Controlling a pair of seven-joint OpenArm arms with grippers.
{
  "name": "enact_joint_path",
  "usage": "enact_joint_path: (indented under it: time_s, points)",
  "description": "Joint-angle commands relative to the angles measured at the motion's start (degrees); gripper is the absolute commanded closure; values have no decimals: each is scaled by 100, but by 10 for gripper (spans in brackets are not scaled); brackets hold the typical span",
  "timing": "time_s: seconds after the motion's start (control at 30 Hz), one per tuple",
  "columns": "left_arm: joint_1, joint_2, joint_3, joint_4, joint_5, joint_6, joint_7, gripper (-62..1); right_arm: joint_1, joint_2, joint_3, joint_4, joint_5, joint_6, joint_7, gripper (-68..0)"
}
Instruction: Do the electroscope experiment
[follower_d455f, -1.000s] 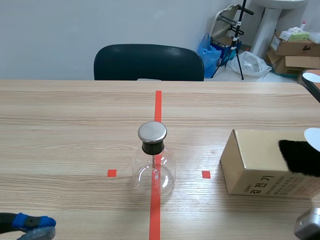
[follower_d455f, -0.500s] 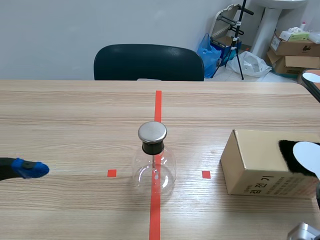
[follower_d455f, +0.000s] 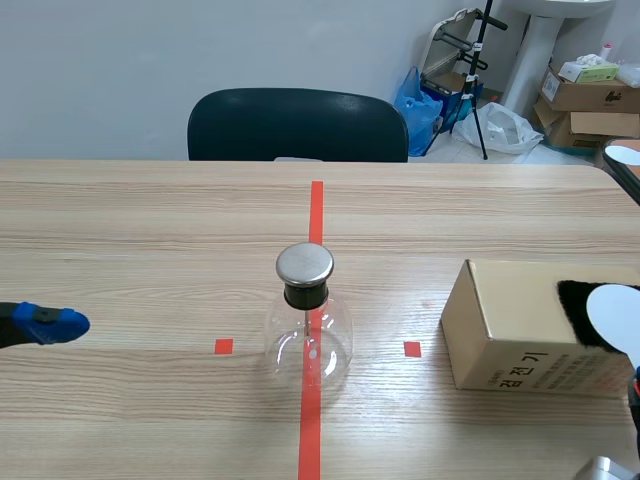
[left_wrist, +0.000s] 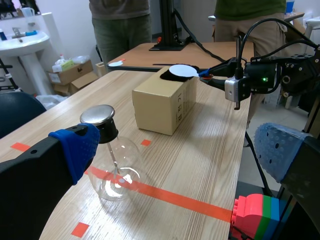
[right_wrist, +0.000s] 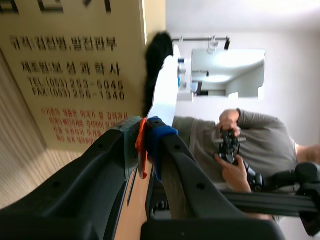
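The left gripper stands wide apart, its 2 blue-padded fingers holding nothing. Ahead of them the clear glass flask electroscope with a round metal cap sits on the pale wood-grain table, over the orange-red tape line. The right gripper is clamped on the orange handle of a flat white disc, held at the black fur patch atop the tan cardboard box just ahead. A dark chair, a grey wall and stacked cartons stand beyond.

One glass flask, one cardboard box, one black fur patch and one dark chair are counted — two white discs are seen as well.
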Motion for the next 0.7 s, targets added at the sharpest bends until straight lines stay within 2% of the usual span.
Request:
enact_joint_path:
  time_s: [0.0,0.03,0.13,0.17,0.2,0.3,0.33,0.37,0.47,0.5,0.53,0.6,0.63,0.67]
  points:
    - [11,44,-26,13,-76,-9,11,-623,35,87,26,20,22,-284,122,-9]
    - [11,44,-26,13,-76,-9,13,-623,35,74,26,20,68,-284,-31,-9]
    - [11,44,-26,13,-76,-9,13,-623,20,46,28,17,70,-284,-1355,-9]
    - [11,44,-26,13,-76,-9,13,-623,20,61,28,15,28,-284,-1471,-9]
    - [11,44,-26,13,-76,-9,13,-623,22,94,26,15,7,-284,-1279,-9]
    - [11,44,-26,13,-76,-9,11,-623,39,177,20,15,-2,-284,92,-9]
    - [11,44,-26,13,-76,-9,13,-623,39,181,20,15,2,-284,297,-9]
    - [11,44,-26,13,-76,-9,11,-623,37,175,17,15,28,-284,254,-9]
    - [11,42,-26,13,-76,-9,11,-623,33,138,17,15,55,-284,-968,-9]
    - [11,44,-26,13,-76,-9,11,-623,33,142,17,15,22,-284,-1082,-9]
    - [11,44,-26,13,-76,-9,11,-623,33,162,17,15,-26,-284,-874,-9]
    - [11,44,-26,13,-79,-9,4,-623,39,184,17,15,-50,-284,-4,-9]
    - [11,44,-26,13,-79,-9,4,-623,44,179,17,15,-42,-284,197,-9]
    - [11,44,-26,13,-79,-9,2,-623,50,151,17,15,-39,-284,39,-9]
